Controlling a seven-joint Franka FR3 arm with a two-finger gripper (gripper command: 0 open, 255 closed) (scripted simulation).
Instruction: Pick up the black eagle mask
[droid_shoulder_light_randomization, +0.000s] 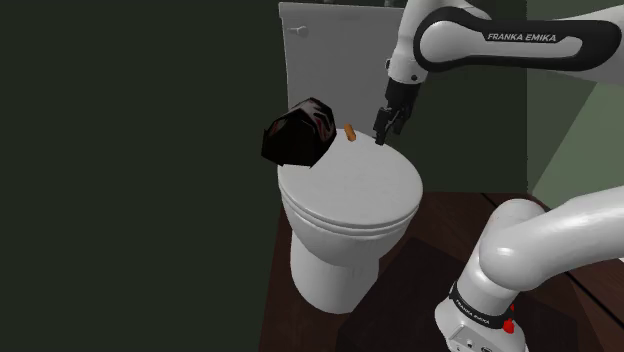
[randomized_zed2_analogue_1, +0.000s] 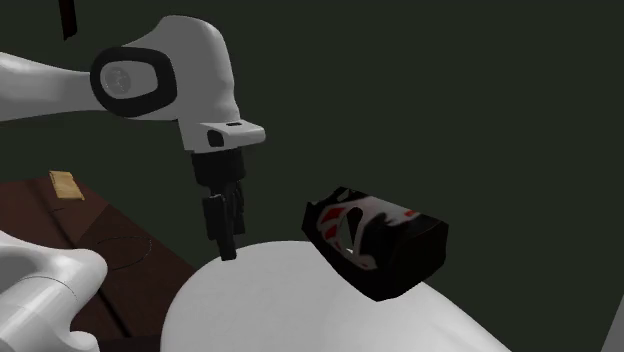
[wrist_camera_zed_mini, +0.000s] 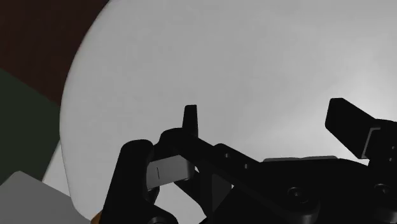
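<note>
Eagle mask (droid_shoulder_light_randomization: 298, 133), black and blocky, sits at the back of the closed white toilet lid (droid_shoulder_light_randomization: 352, 190), on the shoulder view's left side and right up against the tank (droid_shoulder_light_randomization: 322, 50); from there it reads mostly as a dark lump with a little red and white on its top face, and part of it hangs past the lid's edge. The second exterior view looks from the other side and gives the mask (randomized_zed2_analogue_1: 385, 245) far more plainly: red and white markings on its slanted upper face, the whole thing tilted, its lower end down at the lid (randomized_zed2_analogue_1: 300, 300).

The fingers (droid_shoulder_light_randomization: 381, 132) hang from the white arm over the back of the lid, on the shoulder view's right, apart from the mask; between the two lies a small orange thing (droid_shoulder_light_randomization: 351, 132) near the tank. In the second exterior view the fingers (randomized_zed2_analogue_1: 222, 235) point straight down, tips very close to the lid, with a clear stretch of white between them and the mask; whether the tips touch the lid I cannot tell.

How wide they stand is settled by the wrist view: the fingers (wrist_camera_zed_mini: 189, 119) are well apart, one black tip on either side, with nothing but the pale lid (wrist_camera_zed_mini: 222, 63) between them, so they grip nothing.

Dark brown floor (droid_shoulder_light_randomization: 445, 225) lies beside the toilet; the second exterior view adds a small tan block (randomized_zed2_analogue_1: 64, 185) lying on that floor (randomized_zed2_analogue_1: 110, 250), beyond the arm.
</note>
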